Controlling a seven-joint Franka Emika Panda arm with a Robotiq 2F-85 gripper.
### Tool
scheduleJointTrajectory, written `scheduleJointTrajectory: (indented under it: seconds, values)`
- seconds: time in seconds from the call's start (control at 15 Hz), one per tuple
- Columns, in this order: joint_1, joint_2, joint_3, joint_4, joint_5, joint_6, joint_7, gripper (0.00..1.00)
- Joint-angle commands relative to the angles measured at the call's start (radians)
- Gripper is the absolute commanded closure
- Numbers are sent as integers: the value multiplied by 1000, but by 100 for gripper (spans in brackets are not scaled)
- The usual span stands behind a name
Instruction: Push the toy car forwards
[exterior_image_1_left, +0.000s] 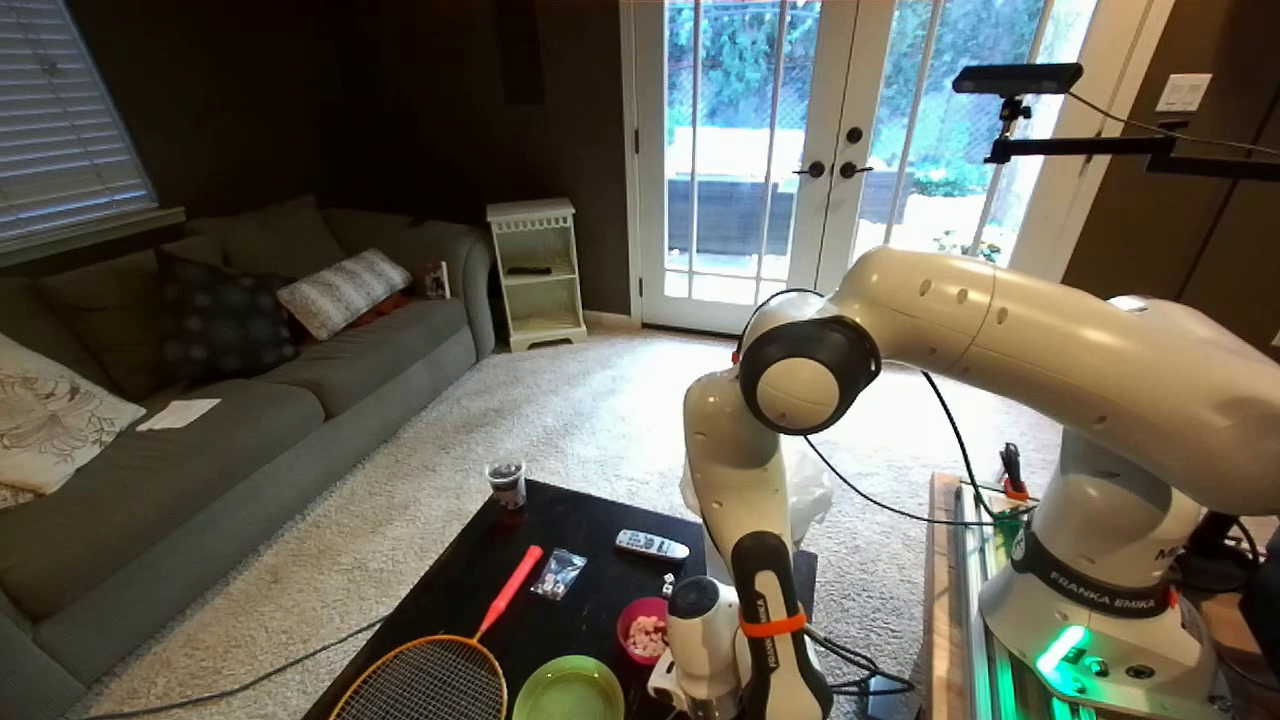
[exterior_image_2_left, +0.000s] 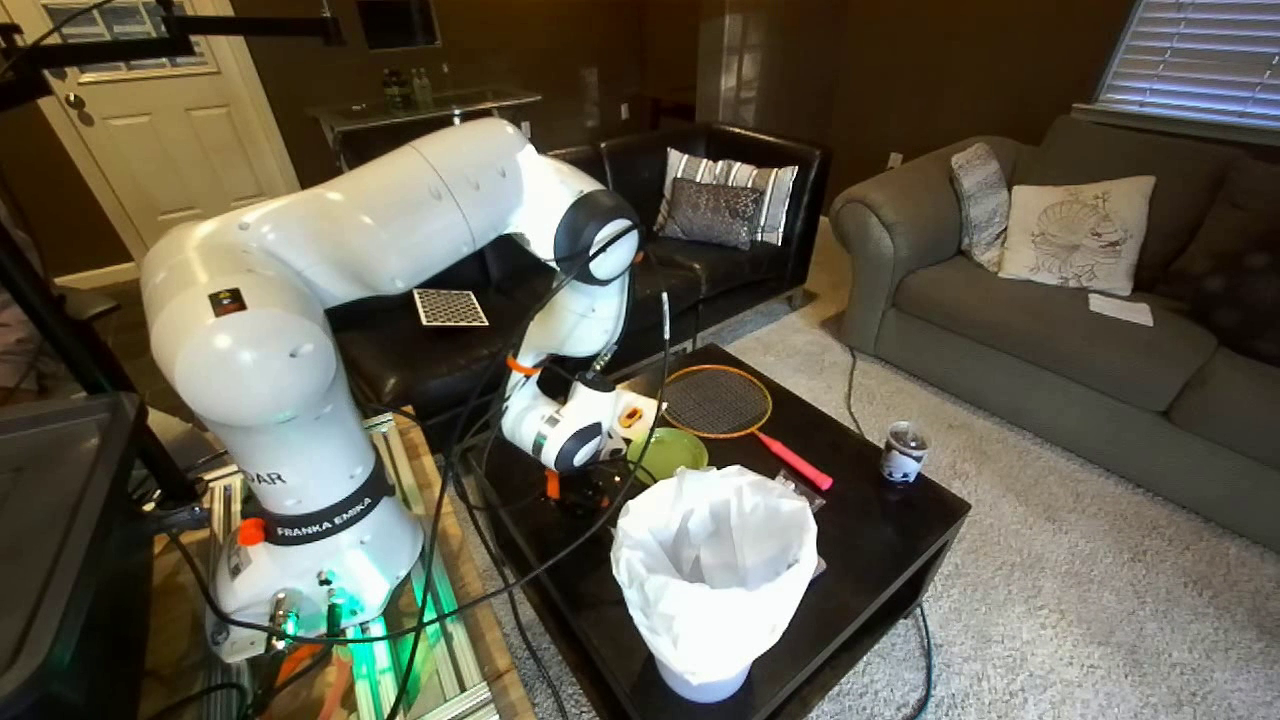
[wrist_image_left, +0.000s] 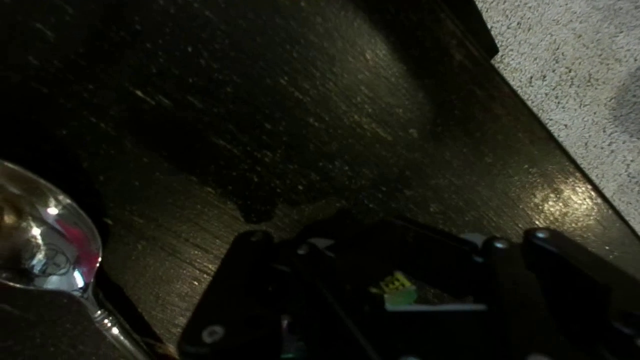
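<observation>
No toy car can be made out for certain in any view. In the wrist view a small yellow and green patch (wrist_image_left: 398, 290) shows through the gripper's linkage; I cannot tell what it belongs to. My gripper (wrist_image_left: 357, 220) is dark, low over the black table (wrist_image_left: 300, 100), with its fingers drawn together; nothing is clearly seen between the tips. In an exterior view the gripper (exterior_image_2_left: 588, 495) points down beside the green bowl (exterior_image_2_left: 672, 455). In the exterior view with the glass doors, the arm and the frame's lower edge hide it.
A metal spoon (wrist_image_left: 45, 240) lies left of the gripper. On the table are a pink bowl (exterior_image_1_left: 645, 632), a racket (exterior_image_2_left: 718, 400), a remote (exterior_image_1_left: 652, 545), a small bag (exterior_image_1_left: 559, 575), a cup (exterior_image_2_left: 903, 453) and a white-lined bin (exterior_image_2_left: 715, 570). The table edge (wrist_image_left: 555, 142) is at right.
</observation>
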Motion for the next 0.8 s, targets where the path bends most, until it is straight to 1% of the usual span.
scheduleJointTrajectory:
  seconds: [0.0,0.33,0.73]
  values:
    - [45,-45,-18,-14,3,-42,32,100]
    - [81,-72,-25,-9,-4,-48,31,100]
    - [104,-91,3,3,5,-28,45,100]
